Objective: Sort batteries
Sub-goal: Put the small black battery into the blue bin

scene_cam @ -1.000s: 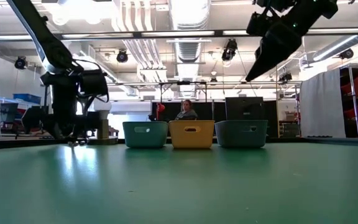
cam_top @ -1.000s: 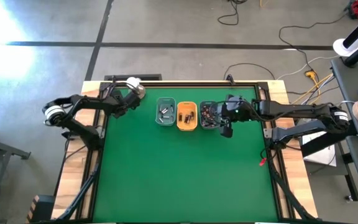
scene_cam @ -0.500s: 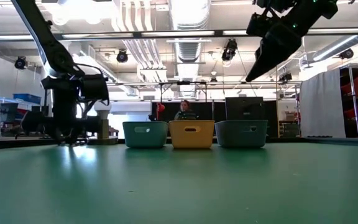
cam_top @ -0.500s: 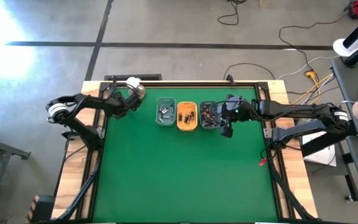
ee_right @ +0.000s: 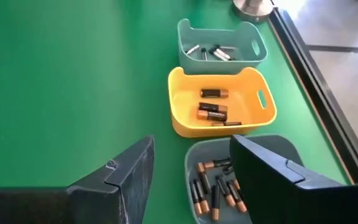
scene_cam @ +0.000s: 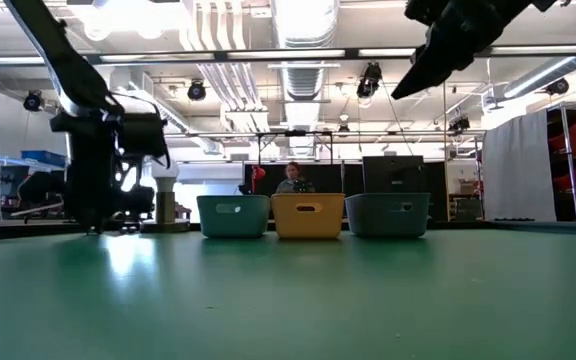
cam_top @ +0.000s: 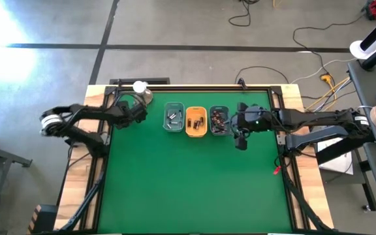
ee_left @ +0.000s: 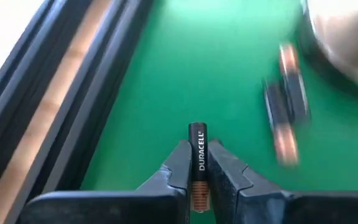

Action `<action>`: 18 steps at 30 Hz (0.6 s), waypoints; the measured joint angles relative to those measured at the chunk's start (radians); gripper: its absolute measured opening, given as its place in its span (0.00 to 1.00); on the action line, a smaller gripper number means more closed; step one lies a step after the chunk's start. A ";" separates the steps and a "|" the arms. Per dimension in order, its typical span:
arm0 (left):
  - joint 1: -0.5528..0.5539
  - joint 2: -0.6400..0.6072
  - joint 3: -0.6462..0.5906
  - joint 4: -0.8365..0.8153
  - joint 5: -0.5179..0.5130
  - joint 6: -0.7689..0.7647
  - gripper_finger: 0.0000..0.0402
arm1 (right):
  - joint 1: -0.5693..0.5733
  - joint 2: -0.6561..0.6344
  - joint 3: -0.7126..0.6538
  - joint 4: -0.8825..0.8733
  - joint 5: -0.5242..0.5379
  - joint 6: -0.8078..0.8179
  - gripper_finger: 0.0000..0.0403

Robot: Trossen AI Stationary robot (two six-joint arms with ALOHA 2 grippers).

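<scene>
My left gripper [ee_left: 197, 163] is shut on a black-and-copper Duracell battery [ee_left: 197, 144] at the mat's far left [cam_top: 138, 112], beside the round metal dome [cam_top: 143, 95]. Two more batteries [ee_left: 284, 115] lie on the mat next to the dome. Three small trays stand in a row. The teal one [cam_top: 173, 117] holds silvery batteries, the yellow one [cam_top: 196, 121] a few dark ones, and the grey one [cam_top: 219, 121] several coppery ones. My right gripper [ee_right: 191, 177] hangs open, high above the grey tray's near right side [cam_top: 241, 138]. My left gripper pinches the battery's long sides [ee_left: 197, 167] between its two fingers, and the battery lies along the fingers. The black end [ee_left: 196, 132] sticks out past the fingertips; the coppery end sits back between them. The fingers point down at the mat. Whether the battery is clear of the mat does not show.
The table's black frame and wooden edge [ee_left: 61, 106] run close by the left gripper. The mat's near half [cam_top: 188, 189] is bare green. A person [scene_cam: 293, 178] sits in the room behind the trays.
My left gripper has moved a little toward the table's near edge, away from the dome, and has shut on a battery. My right gripper has drawn back toward the table's right edge, uncovering the grey tray, and stays open.
</scene>
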 joint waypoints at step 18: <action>-0.744 -0.295 -0.119 1.177 -0.110 0.847 0.03 | 0.024 0.324 -0.234 1.291 -0.158 0.117 0.50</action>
